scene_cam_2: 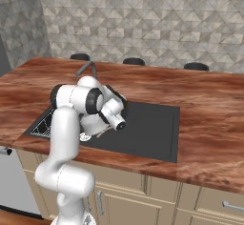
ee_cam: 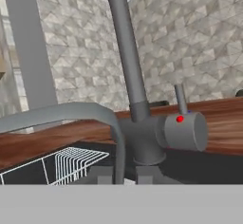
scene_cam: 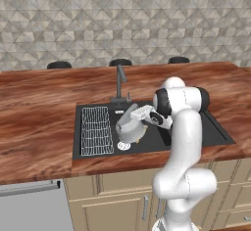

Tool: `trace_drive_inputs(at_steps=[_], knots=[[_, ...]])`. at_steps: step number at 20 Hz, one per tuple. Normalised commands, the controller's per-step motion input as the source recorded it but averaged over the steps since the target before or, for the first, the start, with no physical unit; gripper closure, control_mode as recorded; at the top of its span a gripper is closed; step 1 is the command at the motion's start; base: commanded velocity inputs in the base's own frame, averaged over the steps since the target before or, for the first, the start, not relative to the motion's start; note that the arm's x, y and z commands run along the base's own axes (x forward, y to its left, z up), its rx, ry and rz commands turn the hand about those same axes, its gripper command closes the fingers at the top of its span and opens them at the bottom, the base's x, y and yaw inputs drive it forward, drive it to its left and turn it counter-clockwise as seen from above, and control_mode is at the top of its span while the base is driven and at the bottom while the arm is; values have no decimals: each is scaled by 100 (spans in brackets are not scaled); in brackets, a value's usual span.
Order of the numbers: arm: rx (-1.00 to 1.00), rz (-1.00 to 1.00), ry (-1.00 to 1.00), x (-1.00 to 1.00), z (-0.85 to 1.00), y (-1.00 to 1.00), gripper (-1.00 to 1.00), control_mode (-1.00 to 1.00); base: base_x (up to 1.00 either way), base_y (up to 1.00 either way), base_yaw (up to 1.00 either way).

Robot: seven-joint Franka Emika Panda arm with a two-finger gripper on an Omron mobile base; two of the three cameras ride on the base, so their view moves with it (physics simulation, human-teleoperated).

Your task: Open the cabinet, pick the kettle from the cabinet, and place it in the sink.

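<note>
The silver-grey kettle (scene_cam: 129,128) sits low and tilted in the black sink (scene_cam: 215,131), just right of the wire rack (scene_cam: 95,129) and in front of the faucet (scene_cam: 119,84). My gripper (scene_cam: 139,113) reaches in from the right and is shut on the kettle's arched handle (ee_cam: 71,110). In the hand view, that handle curves down between the fingertips of my gripper (ee_cam: 123,174). I cannot tell whether the kettle's base touches the basin floor. In the right base view my arm hides part of the kettle over the sink (scene_cam_2: 147,124). The cabinet is out of view.
The faucet (ee_cam: 127,52) and its side knob (ee_cam: 186,131) stand close ahead of the hand. A wooden counter (scene_cam: 34,117) surrounds the sink. Dark stool tops (scene_cam: 59,64) line its far edge. Beige drawers (scene_cam: 112,205) sit below the counter.
</note>
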Motion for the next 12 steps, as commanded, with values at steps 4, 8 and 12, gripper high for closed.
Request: trace_drive_inputs(at_steps=[4, 8, 12], knots=[[0, -38, 12, -29, -9, 2, 100, -100, 0, 0, 0], [0, -34, 13, -31, -14, 0, 100, -100, 0, 0, 0], [0, -29, 7, -37, -18, 0, 100, -100, 0, 0, 0]])
